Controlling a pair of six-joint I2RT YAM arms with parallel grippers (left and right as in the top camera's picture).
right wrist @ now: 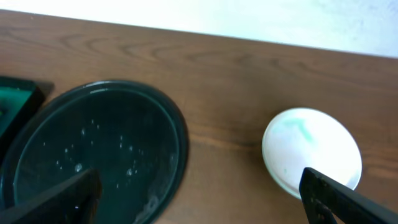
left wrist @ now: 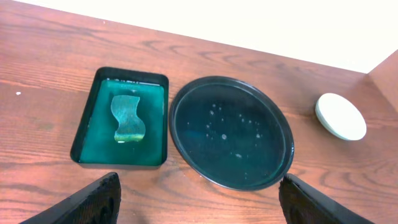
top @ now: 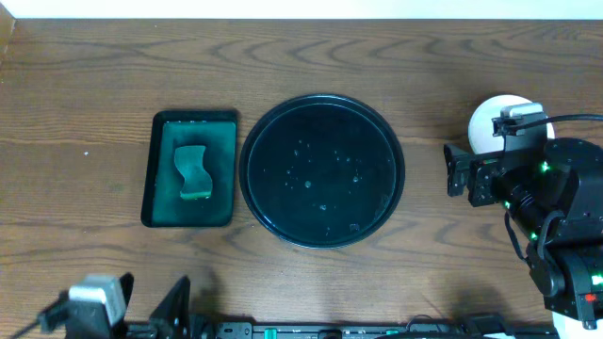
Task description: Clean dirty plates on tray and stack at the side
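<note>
The large round black tray [top: 320, 188] sits mid-table with only water droplets on it; it also shows in the left wrist view [left wrist: 230, 134] and the right wrist view [right wrist: 93, 155]. The plates [top: 488, 121] are stacked on the table right of the tray, partly hidden by my right arm. The stack shows a pale rim in the left wrist view [left wrist: 340, 116]. In the right wrist view [right wrist: 311, 152] the top plate is white with a faint green trace. My right gripper [right wrist: 199, 199] [top: 456, 169] is open and empty between tray and stack. My left gripper [left wrist: 199, 199] [top: 141, 306] is open and empty near the front edge.
A rectangular dark green tray [top: 222, 169] [left wrist: 93, 112] lies left of the black tray, holding green liquid and a wavy sponge [top: 193, 172] [left wrist: 127, 118]. The table's back edge meets a pale wall. My right arm's body stands at the right edge.
</note>
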